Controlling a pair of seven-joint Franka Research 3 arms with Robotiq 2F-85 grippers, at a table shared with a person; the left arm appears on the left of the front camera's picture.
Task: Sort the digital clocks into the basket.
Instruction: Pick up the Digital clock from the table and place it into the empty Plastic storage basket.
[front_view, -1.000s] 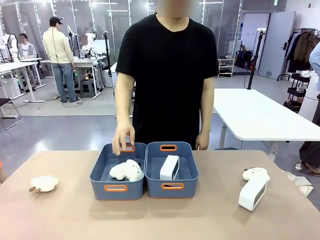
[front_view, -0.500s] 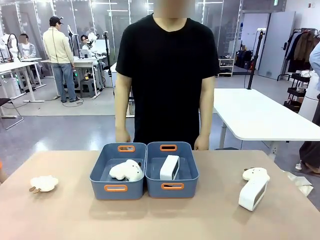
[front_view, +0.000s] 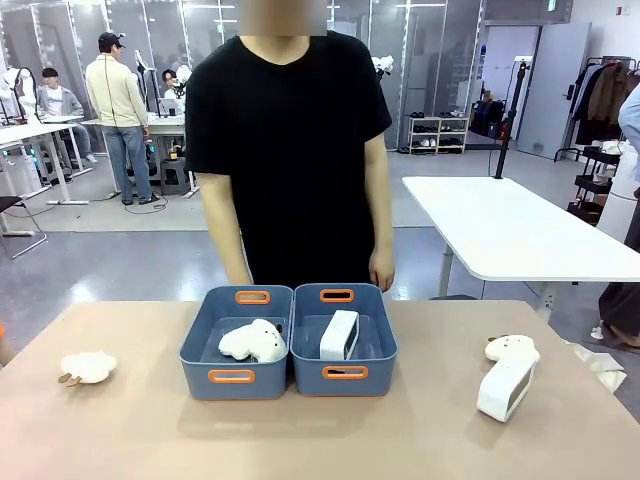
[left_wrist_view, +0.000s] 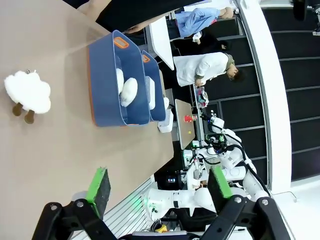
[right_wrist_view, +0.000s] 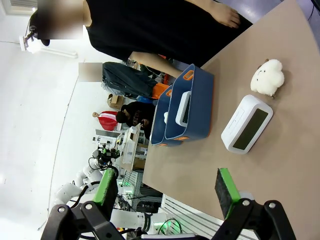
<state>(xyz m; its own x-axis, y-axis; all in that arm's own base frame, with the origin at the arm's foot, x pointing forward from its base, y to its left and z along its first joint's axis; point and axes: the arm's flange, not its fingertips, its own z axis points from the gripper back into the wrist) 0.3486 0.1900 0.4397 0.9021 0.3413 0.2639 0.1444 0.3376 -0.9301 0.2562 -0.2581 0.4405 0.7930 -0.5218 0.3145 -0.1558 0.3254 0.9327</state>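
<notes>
- Digital clock number one (right_wrist_view: 246, 124) lies on the bench (right_wrist_view: 280, 165) just beyond the right gripper (right_wrist_view: 166, 189), whose jaws stand wide apart, the green pads facing each other.
- This clock shows its dark grey screen to the right wrist camera; in the front view it is on the right part of the bench, tilted, well apart from the baskets.
- A white cloud toy (right_wrist_view: 267, 76) sits just beside the far end of this clock; I cannot tell if the two touch.
- The left gripper (left_wrist_view: 158, 184) hangs over the left part of the bench, and its jaws are also wide apart.
- Farther out from it, a second cloud toy (left_wrist_view: 28, 91) lies alone on the bench.
- In the middle, near the far edge, two blue-grey baskets stand side by side and touch.
- The right basket (front_view: 375, 375) holds digital clock number two (front_view: 339, 335), which stands on its edge.
- The left basket (front_view: 200, 370) holds a third cloud toy (front_view: 253, 341).
- A person (front_view: 290, 150) in a black shirt stands behind the baskets, arms hanging, both hands low at the far edge of the bench.
</notes>
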